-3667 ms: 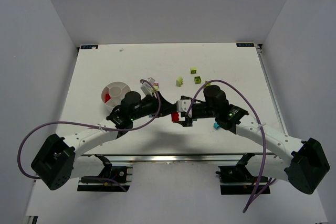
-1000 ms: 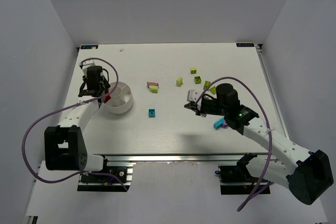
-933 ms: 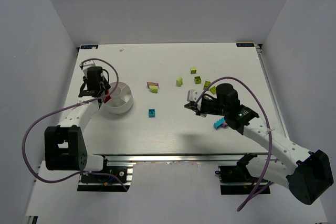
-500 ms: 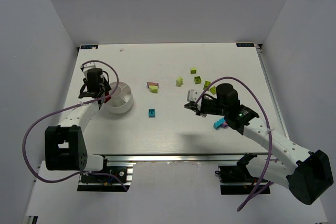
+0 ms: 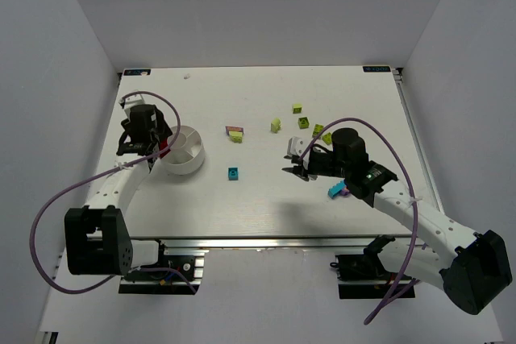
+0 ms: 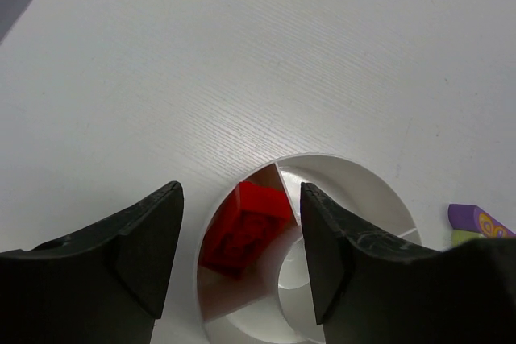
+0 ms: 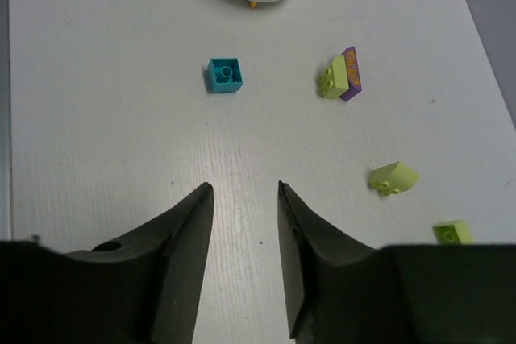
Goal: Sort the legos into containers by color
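Observation:
The round white dish [image 5: 187, 151] stands at the table's left, and a red brick [image 6: 242, 227] lies in one of its wedge containers [image 6: 355, 171]. My left gripper [image 5: 155, 142] hangs over that wedge, open, its jaws [image 6: 239, 191] either side of the brick and apart from it. My right gripper [image 5: 291, 164] is open over bare table with nothing between its fingers [image 7: 243, 186]. Loose legos: a teal brick [image 5: 233, 172] [image 7: 224, 75], a lime-and-purple pair [image 5: 235, 132] [image 7: 340, 76], and lime bricks [image 5: 276, 125] [image 7: 393, 177].
More lime bricks [image 5: 297, 108] [image 5: 303, 122] lie at the back right. A teal-and-pink piece [image 5: 334, 191] lies beside my right forearm. A purple cable loops over each arm. The table's left edge runs close to the dish.
The left gripper has opened wider, and the right one has narrowed. The left arm moved from mid-table to the dish; the red brick now lies free in its wedge. The right arm stayed in place.

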Controlling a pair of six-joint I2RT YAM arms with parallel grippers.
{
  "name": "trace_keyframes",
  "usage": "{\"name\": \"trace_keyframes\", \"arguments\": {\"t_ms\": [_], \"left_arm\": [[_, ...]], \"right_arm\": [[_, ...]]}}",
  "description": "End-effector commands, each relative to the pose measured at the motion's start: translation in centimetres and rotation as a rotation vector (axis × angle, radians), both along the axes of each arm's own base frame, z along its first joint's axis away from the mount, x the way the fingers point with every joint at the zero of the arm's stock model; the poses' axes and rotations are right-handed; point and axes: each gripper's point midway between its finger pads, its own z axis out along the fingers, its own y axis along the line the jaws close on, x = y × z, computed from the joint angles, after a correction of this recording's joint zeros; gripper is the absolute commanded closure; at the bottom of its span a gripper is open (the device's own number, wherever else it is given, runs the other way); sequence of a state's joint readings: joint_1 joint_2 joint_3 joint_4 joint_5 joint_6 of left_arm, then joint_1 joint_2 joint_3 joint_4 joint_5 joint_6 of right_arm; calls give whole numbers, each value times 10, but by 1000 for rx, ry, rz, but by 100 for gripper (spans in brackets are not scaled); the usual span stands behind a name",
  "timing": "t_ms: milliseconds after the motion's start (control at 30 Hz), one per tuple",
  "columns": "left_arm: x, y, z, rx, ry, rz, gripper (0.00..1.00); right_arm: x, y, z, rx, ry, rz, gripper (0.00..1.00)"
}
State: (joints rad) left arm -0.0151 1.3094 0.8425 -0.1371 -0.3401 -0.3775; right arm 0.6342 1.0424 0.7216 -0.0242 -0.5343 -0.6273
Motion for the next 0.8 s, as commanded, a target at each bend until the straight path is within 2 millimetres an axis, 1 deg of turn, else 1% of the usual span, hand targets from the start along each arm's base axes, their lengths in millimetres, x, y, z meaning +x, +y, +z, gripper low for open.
{"name": "trace_keyframes", "arguments": {"t_ms": [0,33,67,100,133,167,200,233,267,300,333,367,400,433,467,533,567,600,633,667,700,733,767], "left_arm": [[-5,5,43,11,-84,21,30],[-3,6,59,15,-112,27,29],[-9,7,69,17,-118,30,28],[-11,7,76,14,-127,29,25],[-13,5,84,5,-141,24,22],[-20,2,95,-6,-160,14,19],[-24,-1,100,-28,-173,6,15],[-27,-10,103,-62,-184,-31,5],[-32,-16,103,-86,-183,-55,2],[-40,-23,107,-118,-206,-83,2],[-44,-36,106,-159,-208,-143,2],[-49,-43,105,-182,-209,-175,2],[-54,-50,100,-208,-200,-201,2],[-62,-61,104,-246,-215,-251,2],[-68,-70,102,-278,-207,-291,2],[-80,-84,100,-346,-211,-339,2],[-86,-95,101,-399,-216,-379,2],[-90,-101,101,-423,-220,-406,2],[-98,-106,99,-446,-230,-429,2],[-102,-113,101,-474,-242,-464,2],[-106,-117,101,-503,-250,-472,2],[-110,-121,94,-523,-242,-485,2],[-115,-126,100,-549,-268,-510,2]], "right_arm": [[5,2,19,42,-29,-12,56],[7,1,19,48,-3,-33,50],[11,-1,21,56,12,-58,39],[18,-4,25,63,22,-101,34],[23,-7,21,55,64,-136,31],[32,-16,17,58,129,-210,25],[38,-21,15,55,170,-250,23],[45,-26,11,37,232,-294,21],[56,-41,8,36,281,-362,20],[61,-47,4,42,350,-413,19],[72,-54,2,40,398,-469,19],[81,-75,-7,27,470,-564,18],[87,-86,-14,23,534,-646,18],[93,-95,-28,-8,606,-689,18],[95,-115,-29,-18,682,-746,18],[95,-128,-41,-60,744,-714,20],[87,-136,-38,-70,781,-667,23],[82,-139,-39,-95,770,-609,25],[79,-146,-40,-159,657,-487,25],[74,-157,-42,-166,641,-460,25],[62,-159,-43,-167,646,-403,25],[59,-164,-43,-210,536,-317,25],[46,-174,-52,-227,548,-296,25]]}}
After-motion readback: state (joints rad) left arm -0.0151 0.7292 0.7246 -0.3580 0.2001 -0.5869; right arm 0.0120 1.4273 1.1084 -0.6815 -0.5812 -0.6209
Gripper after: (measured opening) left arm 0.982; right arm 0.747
